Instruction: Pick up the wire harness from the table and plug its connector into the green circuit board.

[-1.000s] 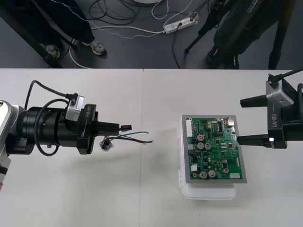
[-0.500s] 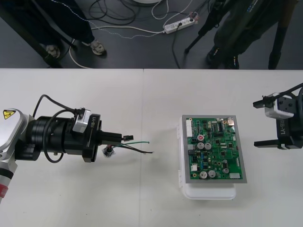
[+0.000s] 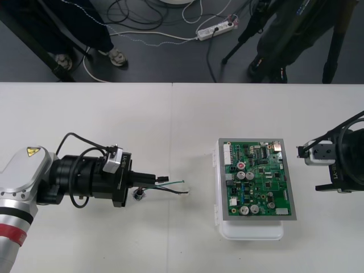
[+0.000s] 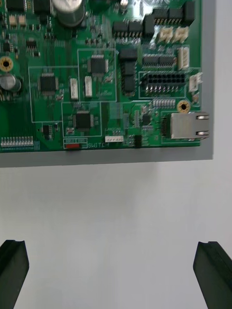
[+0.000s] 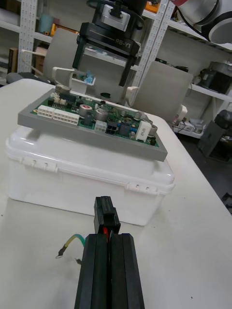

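Observation:
My left gripper is shut on the wire harness left of the board. In the left wrist view its fingers pinch the small black plug, which points at the board's white base. Thin green and black wires trail past the fingertips, and the round metal socket hangs just under the gripper. The green circuit board lies flat on its white base. My right gripper waits open just right of the board, its fingers spread wide over bare table beside the board's edge.
The right gripper stands beyond the board's far side in the left wrist view. Bare table separates the plug from the base. Cables and a power strip lie on the dark floor past the table's far edge.
The left arm has carried the harness rightward and nearer the table's front, closing on the board. The right gripper has come lower and turned.

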